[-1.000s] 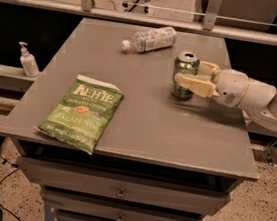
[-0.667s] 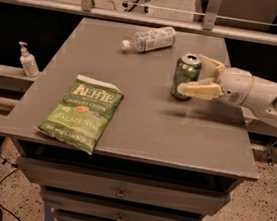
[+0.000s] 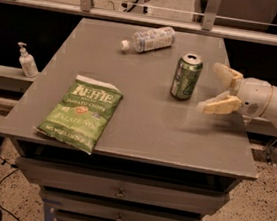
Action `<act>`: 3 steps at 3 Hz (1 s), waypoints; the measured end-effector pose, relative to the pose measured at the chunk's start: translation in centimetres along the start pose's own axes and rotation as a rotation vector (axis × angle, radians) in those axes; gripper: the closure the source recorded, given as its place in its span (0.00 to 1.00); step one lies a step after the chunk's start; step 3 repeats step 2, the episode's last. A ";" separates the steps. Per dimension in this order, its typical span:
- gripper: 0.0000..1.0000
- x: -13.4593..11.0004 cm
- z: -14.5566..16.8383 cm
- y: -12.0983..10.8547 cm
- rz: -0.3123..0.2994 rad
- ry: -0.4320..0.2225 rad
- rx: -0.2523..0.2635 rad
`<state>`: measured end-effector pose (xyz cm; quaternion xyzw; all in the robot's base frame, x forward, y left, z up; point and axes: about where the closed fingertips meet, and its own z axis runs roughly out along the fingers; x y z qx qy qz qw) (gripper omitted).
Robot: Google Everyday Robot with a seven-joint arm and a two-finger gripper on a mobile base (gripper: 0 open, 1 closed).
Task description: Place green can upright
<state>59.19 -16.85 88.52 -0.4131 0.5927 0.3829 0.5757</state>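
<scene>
The green can (image 3: 186, 76) stands upright on the grey table (image 3: 142, 118), right of centre, its silver top facing up. My gripper (image 3: 215, 89) is to the right of the can, a short gap away from it. Its pale fingers (image 3: 220, 105) are spread open and hold nothing. The white arm reaches in from the right edge.
A clear plastic water bottle (image 3: 148, 38) lies on its side at the back of the table. A flat green chip bag (image 3: 81, 112) lies at the front left. A white pump bottle (image 3: 26, 60) stands on a ledge left of the table. Drawers sit below the table front.
My gripper has let go of the can and drawn back to the right. The can stays standing upright where it was.
</scene>
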 end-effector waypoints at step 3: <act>0.00 -0.5 -6.7 0.2 -0.010 0.057 0.126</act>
